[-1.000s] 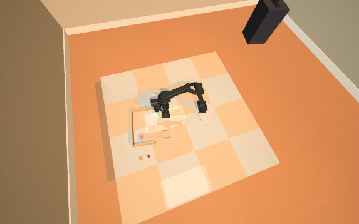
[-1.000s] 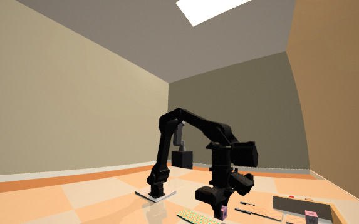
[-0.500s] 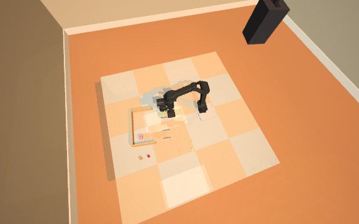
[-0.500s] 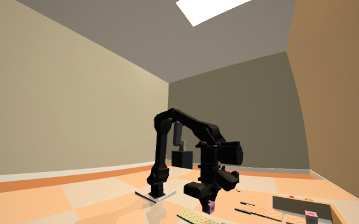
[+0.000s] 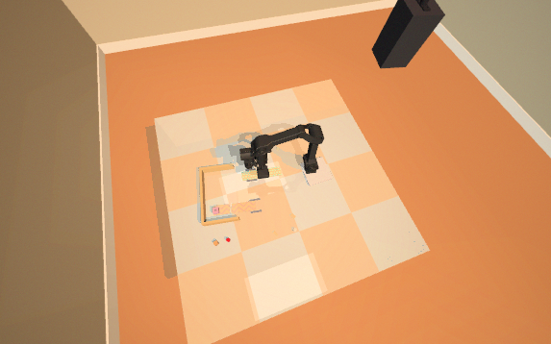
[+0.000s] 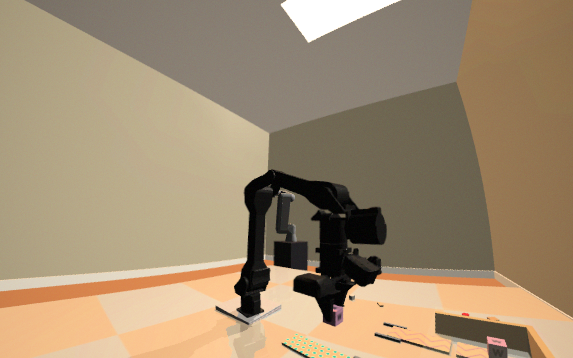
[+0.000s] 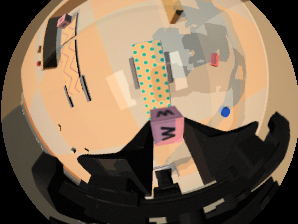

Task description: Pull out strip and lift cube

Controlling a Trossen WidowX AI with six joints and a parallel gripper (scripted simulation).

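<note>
My gripper (image 6: 334,314) (image 7: 164,121) is shut on a pink cube (image 6: 337,316) (image 7: 167,132) marked W and holds it above the floor. The arm hides this cube in the top view. The strip with green dots (image 5: 275,171) (image 6: 313,346) (image 7: 150,65) lies flat below, between two short dark rails; the cube covers its near end in the wrist view. A zigzag strip (image 5: 245,207) (image 6: 420,338) (image 7: 68,55) lies apart from it, with a break across it. Another pink cube (image 5: 215,210) (image 6: 496,346) (image 7: 64,20), also marked W, sits at its far end.
A low wooden wall (image 5: 203,194) (image 6: 483,329) surrounds the zigzag strip's far end on three sides. A red ball (image 5: 228,239) and an orange block (image 5: 215,242) lie outside it. A blue ball (image 7: 225,111) and a red block (image 7: 214,60) lie beyond the dotted strip's other side.
</note>
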